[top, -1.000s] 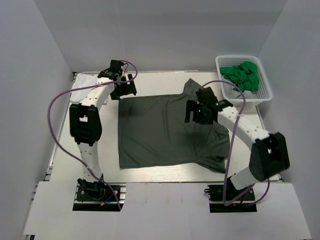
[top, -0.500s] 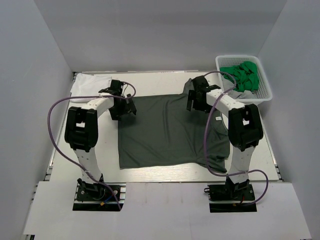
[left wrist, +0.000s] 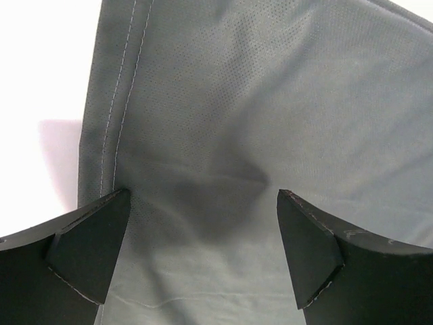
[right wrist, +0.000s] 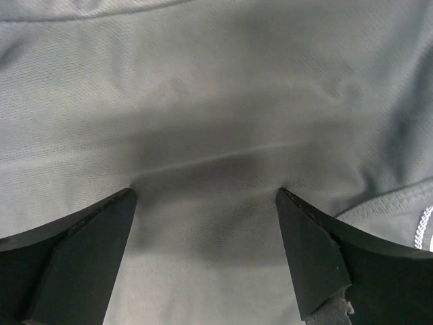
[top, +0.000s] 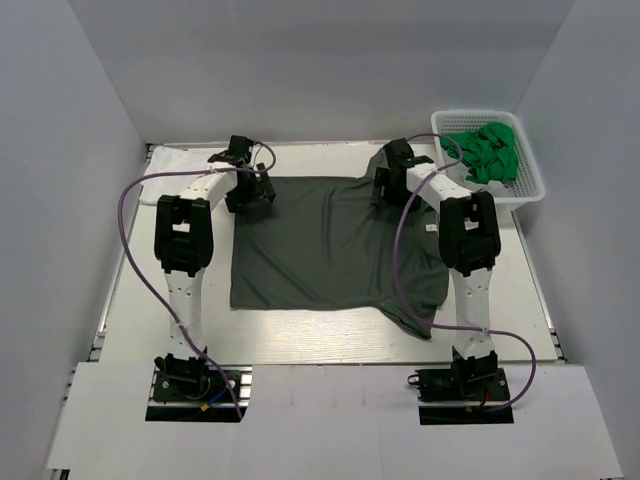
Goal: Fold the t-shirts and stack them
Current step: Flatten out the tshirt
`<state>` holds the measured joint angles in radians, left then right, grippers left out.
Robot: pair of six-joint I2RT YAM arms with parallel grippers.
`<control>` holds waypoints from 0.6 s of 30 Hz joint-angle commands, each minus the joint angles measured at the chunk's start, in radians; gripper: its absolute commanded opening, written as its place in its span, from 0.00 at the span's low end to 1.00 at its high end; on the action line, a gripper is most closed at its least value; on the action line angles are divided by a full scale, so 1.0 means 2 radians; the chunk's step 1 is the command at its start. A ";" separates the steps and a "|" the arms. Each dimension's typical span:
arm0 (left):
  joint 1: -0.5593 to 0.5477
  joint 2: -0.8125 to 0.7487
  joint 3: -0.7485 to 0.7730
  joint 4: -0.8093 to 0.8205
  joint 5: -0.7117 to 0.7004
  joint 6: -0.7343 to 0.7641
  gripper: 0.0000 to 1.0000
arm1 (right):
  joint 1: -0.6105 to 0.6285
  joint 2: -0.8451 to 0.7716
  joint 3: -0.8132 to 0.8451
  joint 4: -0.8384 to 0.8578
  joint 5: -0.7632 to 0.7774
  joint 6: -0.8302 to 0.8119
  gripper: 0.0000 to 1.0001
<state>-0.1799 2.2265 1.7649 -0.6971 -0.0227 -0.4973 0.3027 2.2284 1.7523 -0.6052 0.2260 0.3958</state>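
The dark olive-grey t-shirt (top: 320, 250) lies spread flat across the middle of the table. My left gripper (top: 250, 195) stands open on its far left corner. In the left wrist view the left gripper (left wrist: 203, 196) straddles puckered cloth (left wrist: 237, 101) beside the stitched hem. My right gripper (top: 385, 185) stands open at the shirt's far right, near the sleeve. In the right wrist view the right gripper (right wrist: 206, 196) has a creased patch of the grey cloth (right wrist: 203, 81) between its tips. A white t-shirt (top: 160, 178) lies folded at the far left of the table.
A white basket (top: 525, 190) holding green items (top: 490, 150) stands at the far right corner. Grey walls enclose the table on three sides. Purple cables loop beside each arm.
Both arms have reached out to the shirt's far edge; the right one swung there from the shirt's right side. The shirt has shifted a little toward the back left.
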 commanded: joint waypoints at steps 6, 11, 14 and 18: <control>0.028 0.109 0.193 -0.073 -0.019 0.025 1.00 | -0.014 0.091 0.158 -0.030 -0.049 -0.054 0.90; 0.032 0.068 0.216 -0.057 -0.002 0.046 1.00 | -0.002 -0.023 0.120 -0.007 -0.081 -0.107 0.90; 0.032 0.005 0.181 -0.057 0.013 0.051 1.00 | 0.010 -0.093 0.040 -0.004 -0.094 -0.115 0.90; 0.028 -0.098 0.059 -0.063 0.018 0.034 1.00 | 0.049 -0.243 -0.119 -0.010 -0.088 -0.104 0.90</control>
<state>-0.1097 2.2742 2.0163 -0.8059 -0.0124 -0.4229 0.3370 1.9495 1.6600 -0.6289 0.0727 0.2050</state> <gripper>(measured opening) 0.994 0.905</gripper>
